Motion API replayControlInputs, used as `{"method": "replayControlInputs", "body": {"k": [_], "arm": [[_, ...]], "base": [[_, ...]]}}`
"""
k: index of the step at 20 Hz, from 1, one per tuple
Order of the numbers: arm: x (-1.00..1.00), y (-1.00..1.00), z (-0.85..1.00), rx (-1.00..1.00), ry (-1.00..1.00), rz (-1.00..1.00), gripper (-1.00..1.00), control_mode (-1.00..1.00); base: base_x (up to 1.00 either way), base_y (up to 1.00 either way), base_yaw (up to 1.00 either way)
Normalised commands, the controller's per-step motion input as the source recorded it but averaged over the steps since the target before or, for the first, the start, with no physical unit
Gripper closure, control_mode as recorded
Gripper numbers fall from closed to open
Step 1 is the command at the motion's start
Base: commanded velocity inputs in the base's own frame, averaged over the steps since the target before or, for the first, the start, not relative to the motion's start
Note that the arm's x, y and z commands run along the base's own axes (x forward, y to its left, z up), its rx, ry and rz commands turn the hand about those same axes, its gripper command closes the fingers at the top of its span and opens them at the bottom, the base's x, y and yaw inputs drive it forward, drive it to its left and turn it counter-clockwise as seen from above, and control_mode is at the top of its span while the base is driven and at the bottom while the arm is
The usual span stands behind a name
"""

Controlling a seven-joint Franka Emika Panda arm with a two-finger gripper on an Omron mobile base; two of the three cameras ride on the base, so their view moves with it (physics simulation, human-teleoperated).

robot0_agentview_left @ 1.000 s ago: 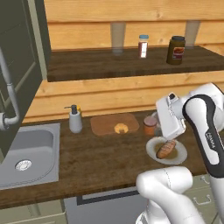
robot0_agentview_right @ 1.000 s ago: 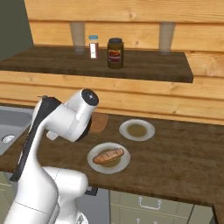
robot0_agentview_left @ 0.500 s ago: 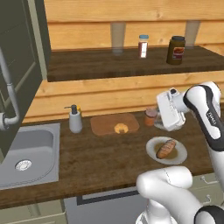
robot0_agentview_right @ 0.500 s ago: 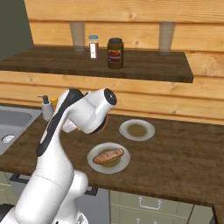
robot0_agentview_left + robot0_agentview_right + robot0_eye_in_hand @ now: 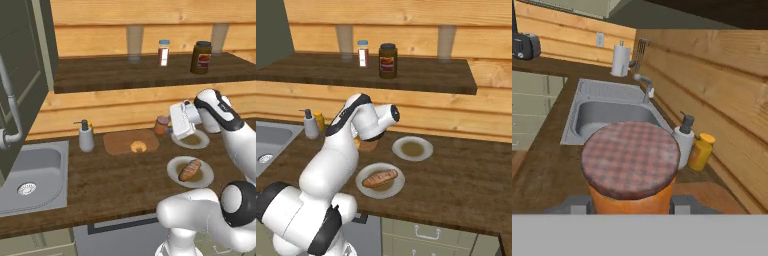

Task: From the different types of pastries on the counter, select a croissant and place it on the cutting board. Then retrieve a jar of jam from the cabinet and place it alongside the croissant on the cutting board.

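Now my gripper (image 5: pixel 629 206) is clamped on the jam jar (image 5: pixel 630 167) — just right of the cutting board (image 5: pixel 125 141), croissant (image 5: pixel 138 147) just inside its near edge.

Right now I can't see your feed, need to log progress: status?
End effector shut on jam jar, near the cutting board's right end. Croissant on cutting board. Soap dispenser left of board, not in the way.

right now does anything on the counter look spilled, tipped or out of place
Nothing stands out. The croissant lies flat on the cutting board, the bread roll sits on its plate, and the jam jar is upright in the end effector beside the board.
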Motion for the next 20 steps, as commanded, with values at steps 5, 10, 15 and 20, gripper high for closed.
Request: {"method": "replayControlInputs", "body": {"k": [5,10,15,20], "arm": [[0.16,0.16,-0.05,0.03,0.02,0.01,1.0,-1.0],[0.07,0.22,-0.3,0.0,0.0,0.01,1.0,-1.0],[0.74,0.23,-0.57,-0.01,0.0,-0.03,1.0,-1.0],[0.75,0.07,-0.26,0.0,0.0,-0.05,1.0,-1.0]], "base": [[0.0,0.0,0.0],[0.0,0.0,0.0],[0.0,0.0,0.0],[0.0,0.0,0.0]]}}
